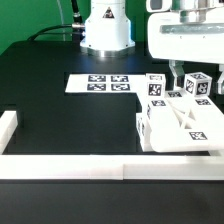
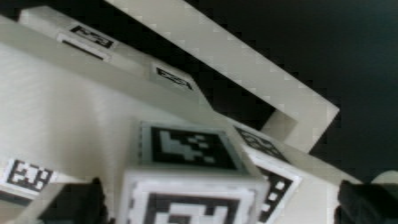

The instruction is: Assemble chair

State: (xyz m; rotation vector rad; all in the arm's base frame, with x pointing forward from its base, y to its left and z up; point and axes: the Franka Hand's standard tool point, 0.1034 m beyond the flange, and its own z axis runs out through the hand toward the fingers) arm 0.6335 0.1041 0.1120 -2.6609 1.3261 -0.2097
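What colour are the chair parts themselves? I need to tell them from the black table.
White, with black-and-white square tags; the chair parts show best in the exterior view.

My arm reaches down from above at the exterior view's right, wrist held vertical. The gripper [image 1: 182,71] points straight downward, its two dark fingers [image 1: 175,71] spread wide apart, with nothing clamped between them.

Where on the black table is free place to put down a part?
Free: the wide black table between the marker board and the front border rail. Crowded: the exterior view's right, where chair parts lie packed under the fingers.
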